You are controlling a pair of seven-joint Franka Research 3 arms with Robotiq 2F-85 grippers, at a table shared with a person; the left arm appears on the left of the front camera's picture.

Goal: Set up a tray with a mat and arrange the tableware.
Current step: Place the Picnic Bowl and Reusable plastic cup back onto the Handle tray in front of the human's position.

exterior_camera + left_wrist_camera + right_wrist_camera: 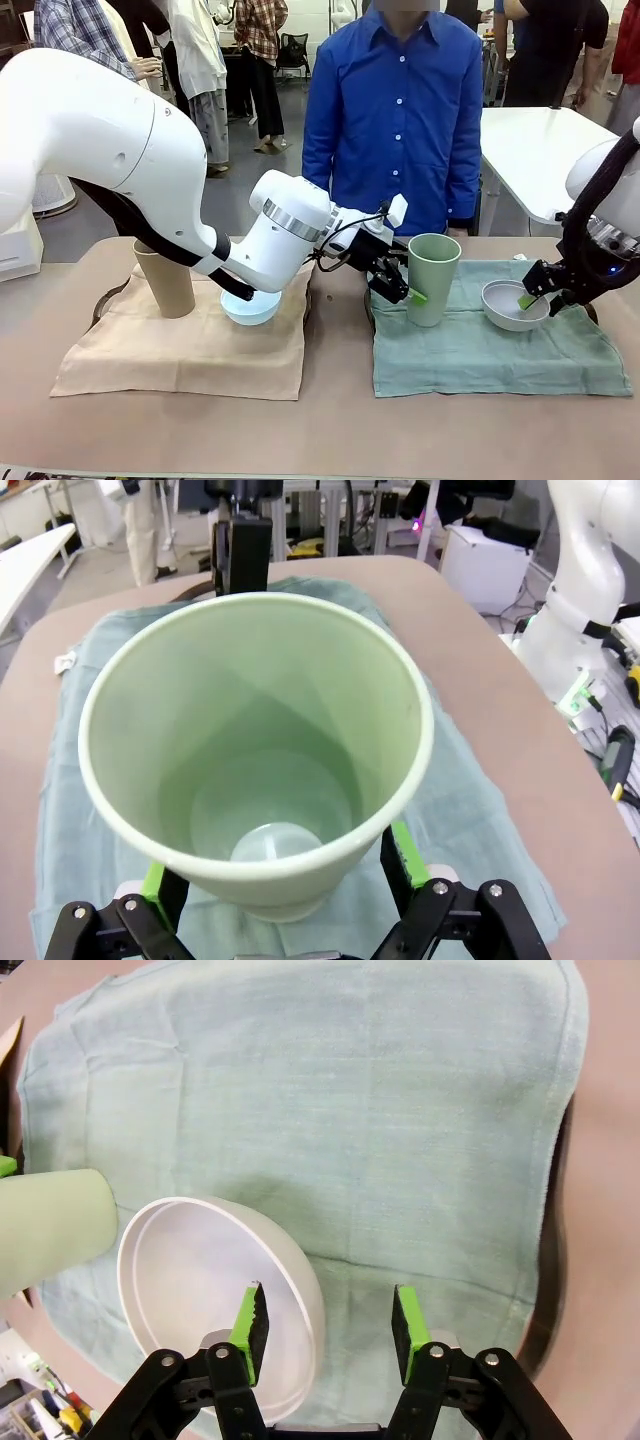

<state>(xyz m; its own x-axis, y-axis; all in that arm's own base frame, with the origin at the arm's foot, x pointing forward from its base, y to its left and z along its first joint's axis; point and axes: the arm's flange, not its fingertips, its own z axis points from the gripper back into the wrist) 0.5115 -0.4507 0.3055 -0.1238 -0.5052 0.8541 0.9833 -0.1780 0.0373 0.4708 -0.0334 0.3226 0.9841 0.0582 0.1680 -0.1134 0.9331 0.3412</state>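
On the brown table (340,420), both arms' fingers released, spread over the green mat (500,355).

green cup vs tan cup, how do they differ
The green cup stands mouth up on the green cloth; the tan cup stands mouth up on the beige cloth, wide end on top. The green cup sits between the open fingers of the left hand; the tan cup stands free, partly behind the left arm. Both are tall, tapered and upright.
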